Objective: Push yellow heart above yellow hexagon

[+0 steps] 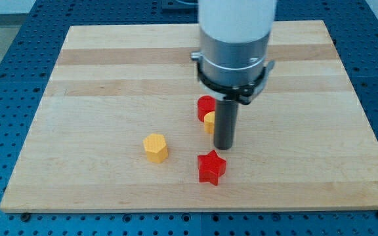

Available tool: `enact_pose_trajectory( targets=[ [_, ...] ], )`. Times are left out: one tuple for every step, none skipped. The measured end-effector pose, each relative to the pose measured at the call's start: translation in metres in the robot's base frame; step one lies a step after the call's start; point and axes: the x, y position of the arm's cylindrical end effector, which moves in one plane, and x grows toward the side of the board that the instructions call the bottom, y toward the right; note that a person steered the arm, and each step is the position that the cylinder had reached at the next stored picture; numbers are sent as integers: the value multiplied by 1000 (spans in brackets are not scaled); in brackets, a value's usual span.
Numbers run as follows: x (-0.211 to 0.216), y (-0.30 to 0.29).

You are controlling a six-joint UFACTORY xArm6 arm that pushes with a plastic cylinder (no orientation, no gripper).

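The table [97,72] is a pale wooden board lying on a blue perforated surface [5,78], and all its edges show. Toward the view's left of my tip [224,147] there is a wide bare stretch of wood running out to the left edge. The first thing met from that side is the yellow hexagon [155,147], well apart from my tip and about level with it.

Nearer in, a red block [205,105], its shape partly hidden, sits above and just left of my tip. The yellow heart [209,122] lies just in front of that red block, right beside the dark rod on its left side, seemingly touching it; only part of the heart shows. Below my tip and slightly left sits the red star [211,167], close by but apart, with a strip of wood between it and the table's bottom edge.

The arm carries no gripper, only the rod. To the view's right of my tip the wood lies open to the right edge.
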Motion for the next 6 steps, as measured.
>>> enact_pose_trajectory(
  targets=[
    [-2,24],
    [-18,29],
    [-36,6],
    [-36,-24],
    [-36,-55],
    [-36,-80]
  ],
)
